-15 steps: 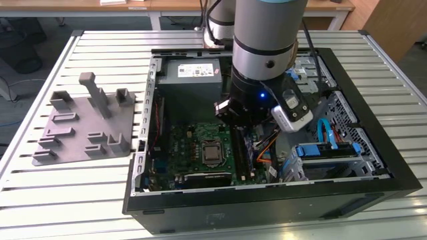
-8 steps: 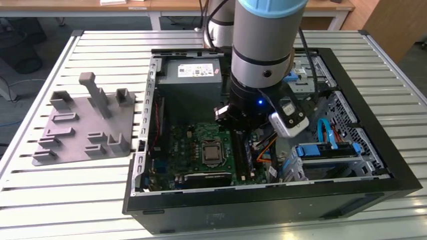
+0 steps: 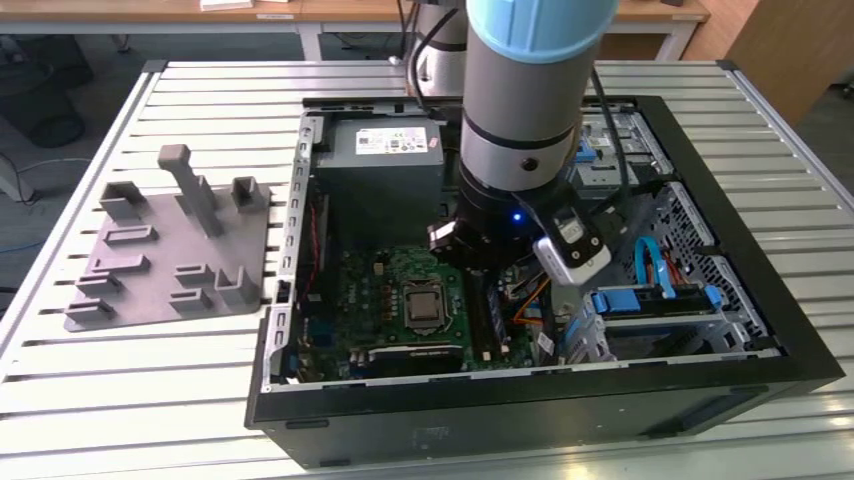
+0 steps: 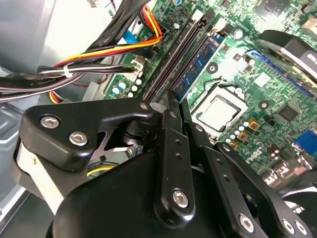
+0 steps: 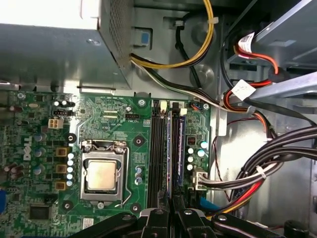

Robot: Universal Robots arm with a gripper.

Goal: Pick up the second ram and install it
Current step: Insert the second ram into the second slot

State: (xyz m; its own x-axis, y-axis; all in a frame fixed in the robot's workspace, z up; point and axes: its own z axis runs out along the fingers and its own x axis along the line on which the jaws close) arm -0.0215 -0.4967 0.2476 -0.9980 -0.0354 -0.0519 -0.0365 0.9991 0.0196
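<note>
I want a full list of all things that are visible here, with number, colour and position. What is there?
table: one, pale slatted, under everything
computer case: one, black, open, on the table
holder tray: one, grey, at the exterior view's left of the case
motherboard: one, green, inside the case
processor: one, silver, on the motherboard
ram strip: at least one, blue-green, held by the tool, just above the slots
empty slots: two, black, beside the ram strip
cables: several, yellow, black, red
arm: one, grey and blue, above the case
tool: one, black, at the ram strip's end

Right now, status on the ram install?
Tool at the motherboard slots. Ram upright in tool's grip, just above slots. Cable bundle alongside, not crossing slots.
</note>
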